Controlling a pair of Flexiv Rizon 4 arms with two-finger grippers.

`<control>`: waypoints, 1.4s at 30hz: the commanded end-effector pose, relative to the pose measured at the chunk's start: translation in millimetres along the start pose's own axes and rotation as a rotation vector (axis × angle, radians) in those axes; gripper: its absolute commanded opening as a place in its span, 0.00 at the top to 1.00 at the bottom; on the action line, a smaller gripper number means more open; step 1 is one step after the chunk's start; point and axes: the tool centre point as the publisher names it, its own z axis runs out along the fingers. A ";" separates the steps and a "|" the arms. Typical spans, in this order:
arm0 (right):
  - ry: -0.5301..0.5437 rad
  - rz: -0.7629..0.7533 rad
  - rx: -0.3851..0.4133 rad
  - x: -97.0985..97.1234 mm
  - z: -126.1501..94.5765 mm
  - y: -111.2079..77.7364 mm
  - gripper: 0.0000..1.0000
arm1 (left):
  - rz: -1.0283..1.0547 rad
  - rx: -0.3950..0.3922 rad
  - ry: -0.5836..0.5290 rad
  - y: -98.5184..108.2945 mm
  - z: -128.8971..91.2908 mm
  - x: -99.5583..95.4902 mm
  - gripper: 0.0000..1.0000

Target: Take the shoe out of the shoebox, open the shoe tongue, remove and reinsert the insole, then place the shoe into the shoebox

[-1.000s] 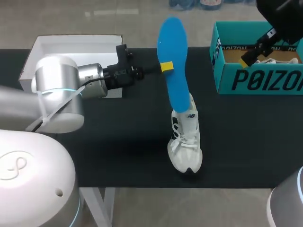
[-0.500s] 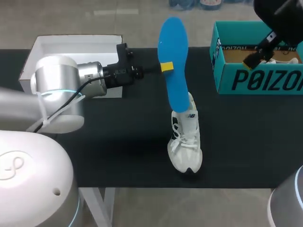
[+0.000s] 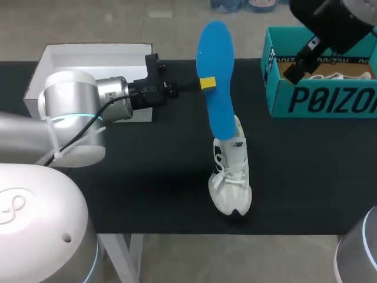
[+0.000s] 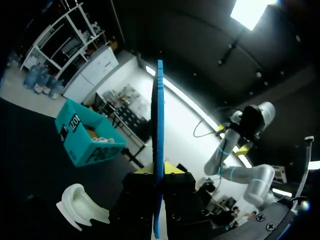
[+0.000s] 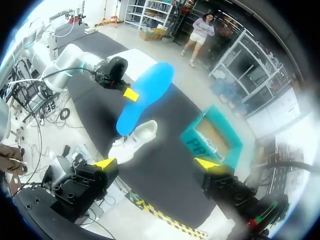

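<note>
My left gripper (image 3: pixel 204 83) is shut on a blue insole (image 3: pixel 215 82), gripping its edge and holding it tilted above the table. The insole's near end is in the air above the white shoe (image 3: pixel 231 177), which stands on the black table with its toe toward the front edge. In the left wrist view the insole (image 4: pixel 159 125) shows edge-on between the fingers, the shoe's heel (image 4: pixel 82 202) beside them. My right gripper (image 3: pixel 297 68) hangs open high over the teal shoebox (image 3: pixel 321 97). Its wrist view looks down on the insole (image 5: pixel 145 97), shoe (image 5: pixel 132 140) and shoebox (image 5: pixel 212 135), far beneath the open gripper (image 5: pixel 157 165).
A white box lid (image 3: pixel 59 65) lies at the back left of the black table (image 3: pixel 147 177), behind my left arm. Something white lies inside the teal shoebox (image 4: pixel 87 142). The table's front edge runs just in front of the shoe's toe.
My right gripper has moved leftward over the shoebox. The left arm, the insole and the shoe have kept still.
</note>
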 end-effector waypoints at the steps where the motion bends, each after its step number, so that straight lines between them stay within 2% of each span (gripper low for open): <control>1: 0.008 -0.020 -0.006 -0.5 -6.8 -1.8 0.00 | 0.000 0.000 -0.002 0.4 -0.7 0.6 1.00; 8: 0.022 -0.032 -0.016 6.3 -5.7 3.7 0.00 | 0.000 0.000 -0.002 0.4 -0.7 0.6 1.00; 13: 0.035 -0.030 -0.022 6.8 -5.2 4.0 0.00 | 0.000 0.000 -0.002 0.4 -0.7 0.6 1.00; 16: 0.029 -0.026 0.009 7.5 -4.1 5.0 0.00 | 0.000 0.000 -0.002 0.4 -0.7 0.6 1.00; 42: 0.029 -0.026 0.009 7.5 -4.1 5.0 0.00 | 0.000 0.000 -0.002 0.4 -0.7 0.6 1.00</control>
